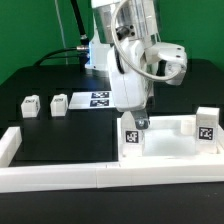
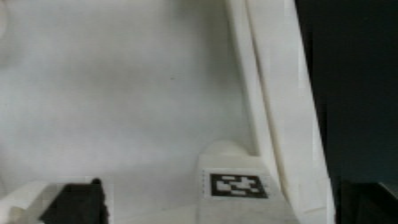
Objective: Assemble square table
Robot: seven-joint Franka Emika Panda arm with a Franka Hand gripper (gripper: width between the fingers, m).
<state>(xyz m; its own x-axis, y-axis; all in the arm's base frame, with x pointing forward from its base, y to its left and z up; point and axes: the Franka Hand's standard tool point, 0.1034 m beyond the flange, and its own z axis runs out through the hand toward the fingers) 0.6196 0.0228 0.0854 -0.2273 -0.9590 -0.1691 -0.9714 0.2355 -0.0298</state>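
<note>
Two legs lie loose at the exterior view's left, the outer leg and the inner leg. They sit side by side on the black table, well apart from the tabletop. Next along, the marker board lies flat near the arm's base.

At centre, my gripper points straight down over the left end of the tabletop. The tabletop itself sits tucked into the corner of the border wall. Just below the fingertips, a shade toward the exterior view's left, the tagged leg stands upright. Its long axis is vertical, in line with the gripper's approach.

In the wrist view, the rim runs lengthwise past a tag, which I take to be that leg's. One dark finger stands clear of the tag, with bare white tray between them. The other finger is lost against the dark table, so I read the jaws as spread wide and holding nothing.

Farthest toward the exterior view's right, the corner leg stands at the tabletop's other end. I cannot tell whether either standing leg is seated.

My judgement is that the coming move is a short straight drop, nudged toward the exterior view's left, to bracket the tagged leg.
</note>
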